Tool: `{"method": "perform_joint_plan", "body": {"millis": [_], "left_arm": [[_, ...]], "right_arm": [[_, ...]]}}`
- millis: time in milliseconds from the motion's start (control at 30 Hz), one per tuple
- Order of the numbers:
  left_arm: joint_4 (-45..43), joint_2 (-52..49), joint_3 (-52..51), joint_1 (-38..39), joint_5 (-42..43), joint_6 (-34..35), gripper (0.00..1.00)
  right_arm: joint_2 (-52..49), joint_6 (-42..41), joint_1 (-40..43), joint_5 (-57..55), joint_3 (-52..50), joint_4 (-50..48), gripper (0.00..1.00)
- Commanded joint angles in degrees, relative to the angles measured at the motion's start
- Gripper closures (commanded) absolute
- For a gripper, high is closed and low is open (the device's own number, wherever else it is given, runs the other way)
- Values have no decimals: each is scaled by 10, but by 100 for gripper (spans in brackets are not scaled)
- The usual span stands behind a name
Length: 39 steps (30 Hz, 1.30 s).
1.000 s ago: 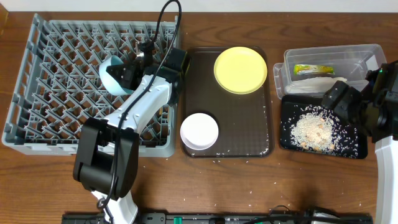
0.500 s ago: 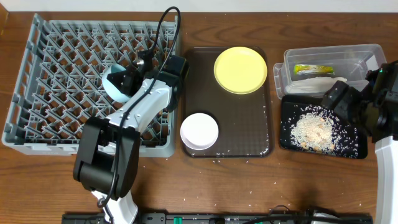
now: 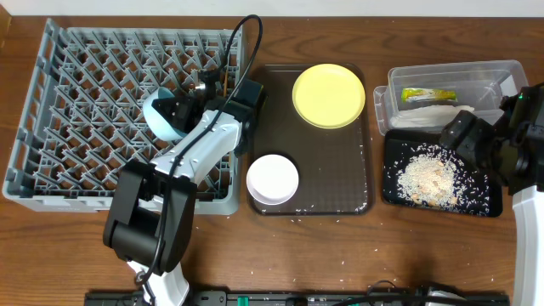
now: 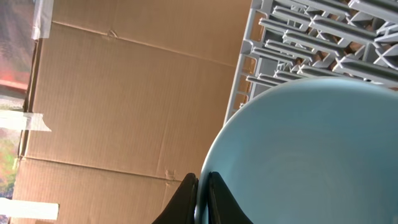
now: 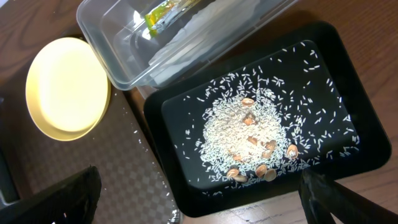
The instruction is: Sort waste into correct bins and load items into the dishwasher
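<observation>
- Your left gripper (image 4: 202, 186) is clamped tight on the rim of the light blue bowl (image 4: 311, 155), one finger on each side of the wall.
- That bowl is at the grey dish rack (image 3: 68, 102), near its right edge and about midway front to back. You cannot tell whether it rests on the pegs.
- Treat it as light, stiff and glossy. A rim pinch may let it swivel, and a drop onto the pegs could chip it. The rim is the only thin place to grip.
- It is round, so it has no long axis. It is tipped up on edge, its mouth seemingly facing the rack's right edge.
- Your right gripper (image 5: 199, 186) is spread wide and empty above the black tray (image 5: 348, 143) of rice crumbs (image 5: 242, 134).
</observation>
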State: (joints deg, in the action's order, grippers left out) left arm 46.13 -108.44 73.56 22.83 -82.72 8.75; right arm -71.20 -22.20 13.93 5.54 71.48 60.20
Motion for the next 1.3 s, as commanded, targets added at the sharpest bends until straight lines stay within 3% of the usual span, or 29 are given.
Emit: {"method": "perform_joint_plan", "body": {"millis": [0,367,533,833,900,1000,1067,1233,1267], "left_arm": [[7,-6,-19,-1,10,-3,93],[41,-4,-20,-1,-18,7,93],[17,6,-20,-1,169,37,92],[11,99,-12,-8,327,96,87],[-3,134,-12,-27,410,103,92],[-4,151,-12,-50,455,129,92],[0,160,-12,-64,460,113,92],[5,183,-12,-75,377,-28,93],[12,188,-12,-72,354,-31,93]], "right_arm": [[1,-7,3,-2,3,-1,1],[1,-7,3,-2,3,0,1],[1,-7,3,-2,3,-1,1],[1,-7,3,-2,3,-1,1],[1,-7,3,-2,3,0,1],[1,-7,3,-2,3,0,1],[1,-7,3,-2,3,0,1],[1,-7,3,-2,3,0,1],[1,-7,3,-1,3,0,1]]}}
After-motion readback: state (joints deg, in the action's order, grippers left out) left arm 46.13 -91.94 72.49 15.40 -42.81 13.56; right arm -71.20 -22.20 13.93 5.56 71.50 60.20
